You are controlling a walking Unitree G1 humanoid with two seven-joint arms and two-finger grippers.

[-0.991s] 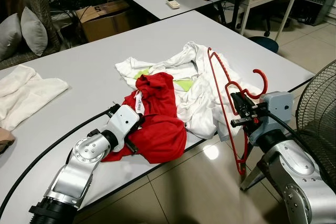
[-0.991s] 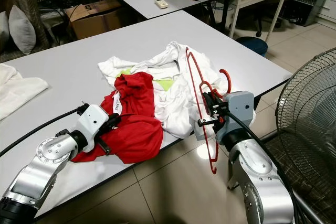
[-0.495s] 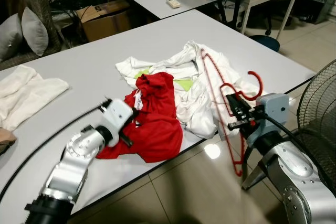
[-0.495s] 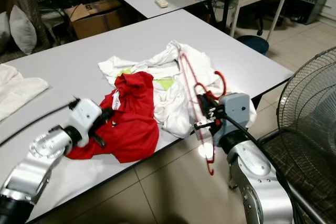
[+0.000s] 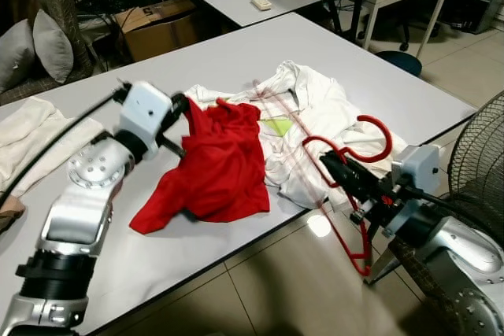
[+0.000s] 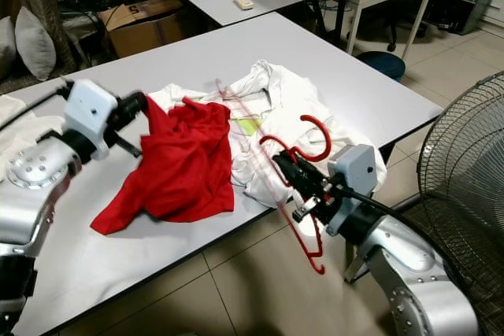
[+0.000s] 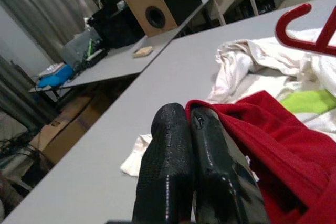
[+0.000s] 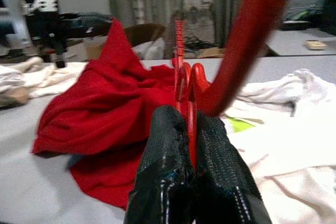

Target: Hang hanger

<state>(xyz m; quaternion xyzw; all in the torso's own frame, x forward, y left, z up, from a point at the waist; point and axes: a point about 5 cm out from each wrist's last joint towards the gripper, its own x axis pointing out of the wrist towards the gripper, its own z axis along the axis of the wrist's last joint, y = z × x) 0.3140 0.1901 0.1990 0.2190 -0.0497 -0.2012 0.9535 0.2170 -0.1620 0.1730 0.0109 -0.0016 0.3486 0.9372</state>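
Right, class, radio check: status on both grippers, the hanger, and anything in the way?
Left gripper shut on red shirt, lifted off table. Right gripper shut on red hanger. White shirt lies beneath, between them.

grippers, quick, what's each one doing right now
Left gripper: closed on the red shirt, lifting one edge off the table.
Right gripper: closed on the red hanger.

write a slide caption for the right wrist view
Right pincer gripping the red hanger near its hook, red shirt lifted behind it.
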